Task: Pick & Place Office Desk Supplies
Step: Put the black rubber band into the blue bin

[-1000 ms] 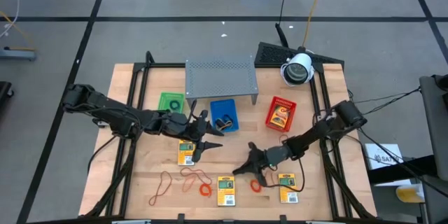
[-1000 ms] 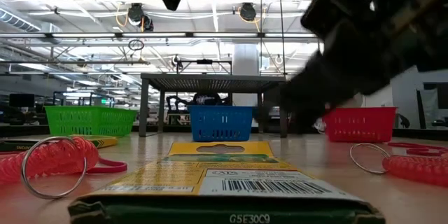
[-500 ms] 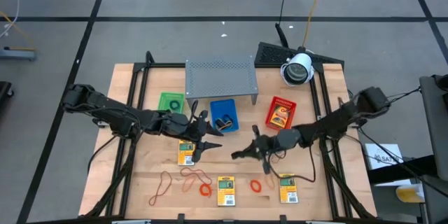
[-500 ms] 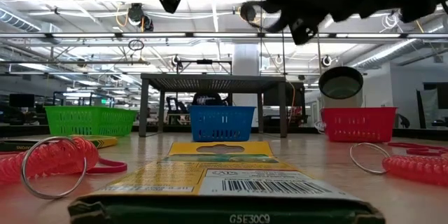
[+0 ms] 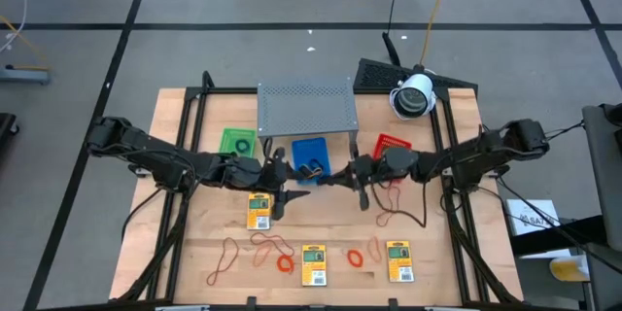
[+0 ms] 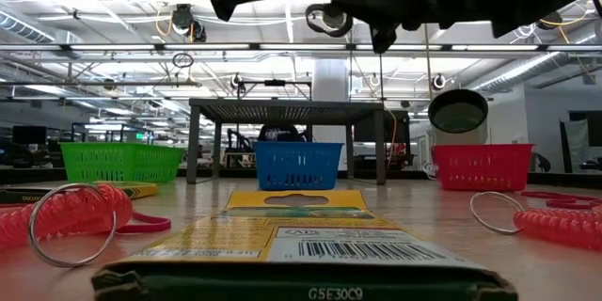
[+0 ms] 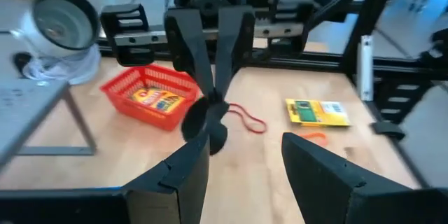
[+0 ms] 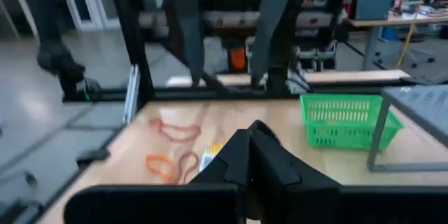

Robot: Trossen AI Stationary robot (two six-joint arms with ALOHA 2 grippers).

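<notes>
High view: a pale wooden table point(image 5: 204, 253) on a grey tiled floor carries a grey perforated shelf point(image 5: 305, 109), green point(image 5: 236, 142), blue point(image 5: 311, 158) and red point(image 5: 392, 146) trays, and along its near edge yellow packets point(image 5: 313, 263), orange-red rubber-band loops point(image 5: 275, 244) and small coiled rings point(image 5: 357, 257). Behind it stretches a long hall of ceiling lights, and the nearest packet reads "G5E30C9" under a barcode. The left gripper point(image 5: 284, 197) hangs with fingers parted and empty above a packet; the right gripper point(image 5: 358, 179) hangs pinched shut beside the blue tray, and I cannot tell whether it grips anything.
</notes>
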